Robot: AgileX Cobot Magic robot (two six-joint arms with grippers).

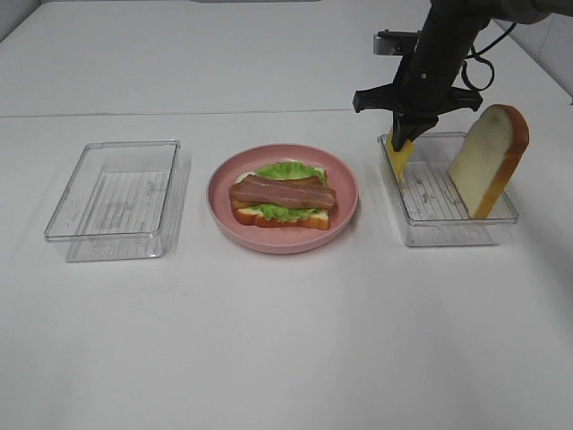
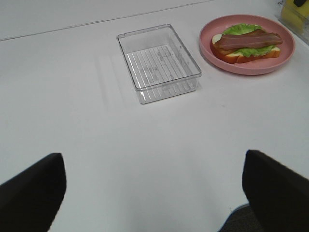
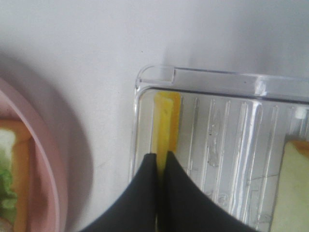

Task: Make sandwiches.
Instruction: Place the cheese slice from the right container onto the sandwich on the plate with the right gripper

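On the pink plate (image 1: 345,208) lies an open sandwich: a bread slice (image 1: 277,218) topped with green lettuce (image 1: 288,169) and a bacon strip (image 1: 282,192). My right gripper (image 1: 405,136) is shut on the upper edge of a yellow cheese slice (image 1: 397,159), which stands on edge at the left end of the right clear tray (image 1: 448,235). In the right wrist view the black fingertips (image 3: 145,180) pinch the cheese slice (image 3: 167,118). A second bread slice (image 1: 489,159) leans upright in the same tray. My left gripper (image 2: 153,186) is open above bare table.
An empty clear tray (image 1: 116,202) sits left of the plate, also seen in the left wrist view as the clear tray (image 2: 158,63). The right arm (image 1: 439,54) hangs over the right tray's far left corner. White tabletop surrounds everything.
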